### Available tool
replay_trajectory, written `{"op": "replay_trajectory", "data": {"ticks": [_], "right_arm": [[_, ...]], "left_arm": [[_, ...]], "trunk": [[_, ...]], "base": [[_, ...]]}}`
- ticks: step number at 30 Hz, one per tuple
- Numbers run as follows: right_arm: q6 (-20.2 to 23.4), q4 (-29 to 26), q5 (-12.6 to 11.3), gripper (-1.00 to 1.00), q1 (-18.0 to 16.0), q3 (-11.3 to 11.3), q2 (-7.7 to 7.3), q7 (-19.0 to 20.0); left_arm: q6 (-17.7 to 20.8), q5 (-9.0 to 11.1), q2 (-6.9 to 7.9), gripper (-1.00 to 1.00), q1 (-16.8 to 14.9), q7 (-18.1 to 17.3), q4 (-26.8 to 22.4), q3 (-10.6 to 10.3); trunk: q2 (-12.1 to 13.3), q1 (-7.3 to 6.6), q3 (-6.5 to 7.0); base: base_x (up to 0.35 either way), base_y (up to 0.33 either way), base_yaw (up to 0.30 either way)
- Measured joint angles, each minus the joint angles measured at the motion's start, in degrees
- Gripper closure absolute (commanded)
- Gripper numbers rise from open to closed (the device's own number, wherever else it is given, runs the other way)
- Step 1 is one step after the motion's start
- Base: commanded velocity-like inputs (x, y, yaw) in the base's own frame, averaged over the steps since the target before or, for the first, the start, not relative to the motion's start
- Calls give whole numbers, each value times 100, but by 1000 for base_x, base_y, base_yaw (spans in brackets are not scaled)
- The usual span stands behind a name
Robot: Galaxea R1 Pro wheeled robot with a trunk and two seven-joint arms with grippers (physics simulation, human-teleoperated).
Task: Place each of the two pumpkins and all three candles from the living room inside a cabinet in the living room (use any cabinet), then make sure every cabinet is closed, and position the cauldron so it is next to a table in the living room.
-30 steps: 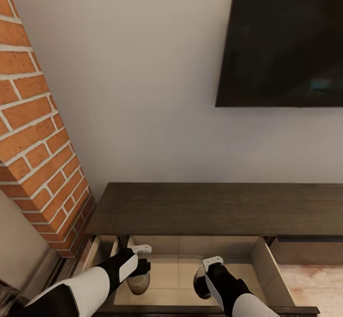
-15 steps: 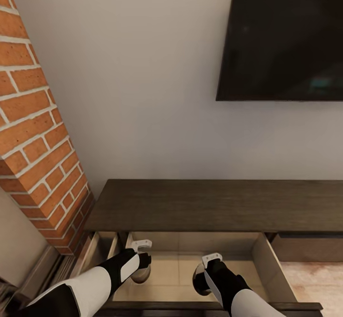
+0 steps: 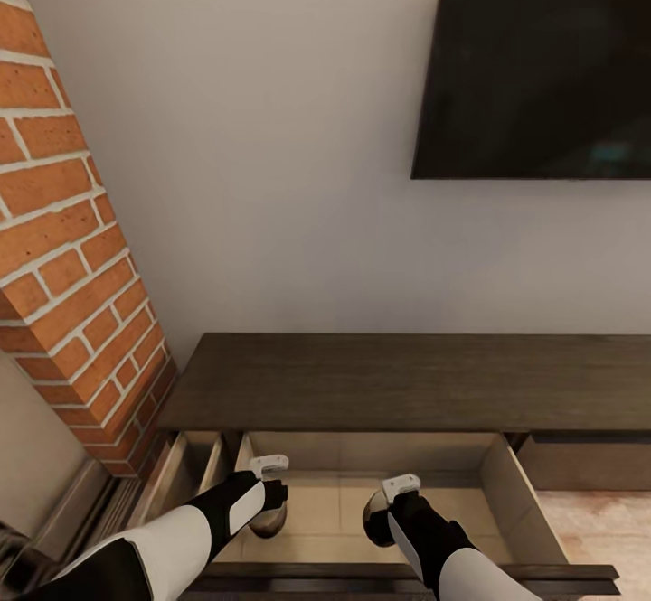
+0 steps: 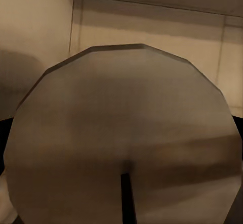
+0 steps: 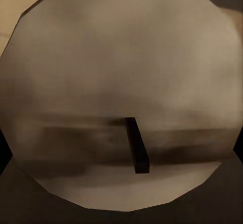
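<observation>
- We are holding one candle (image 3: 268, 520) in the left gripper (image 3: 271, 493), down inside the open drawer (image 3: 506, 493) of the cabinet (image 3: 407, 380), toward the drawer's left side
- In the left wrist view that candle (image 4: 126, 148) is sitting right up against the camera, its flat grey-beige top and thin dark wick (image 4: 125, 198) facing us, with the drawer's pale inner walls behind it
- We are carrying a second candle (image 3: 378, 518) in the right gripper (image 3: 398, 502), also inside the drawer, nearer its middle and well apart from the first
- The right wrist view is showing this candle (image 5: 121, 82) just as close, its round top turned to the camera and its dark wick (image 5: 136, 145) standing out from the centre
- Both grippers are staying closed around their candles, each candle hanging just under the white fingertip pieces in the head view; we cannot tell whether either candle is touching the drawer floor
- The drawer is standing pulled out toward us, its beige bottom bare between the two candles, its dark front edge crossing the bottom of the head view
- The cabinet's long dark-brown top is lying bare above the drawer
- Beyond it we are seeing a pale wall (image 3: 271, 176), a black television (image 3: 533, 63) hanging at the upper right and a brick column (image 3: 63, 248) leaning in at the left
</observation>
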Motion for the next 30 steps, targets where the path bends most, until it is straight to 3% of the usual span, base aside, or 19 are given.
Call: {"op": "replay_trajectory", "data": {"ticks": [20,30], "right_arm": [[-122,-5,0,100,0,8,0,156],[-122,-35,1,100,0,9,0,158]], "left_arm": [[0,14,16,100,-5,9,0,11],[-37,5,62,100,-6,-78,-2,6]], "trunk": [[-802,440,-388],[-804,440,-458]], "base": [[0,0,0],[8,0,0]]}}
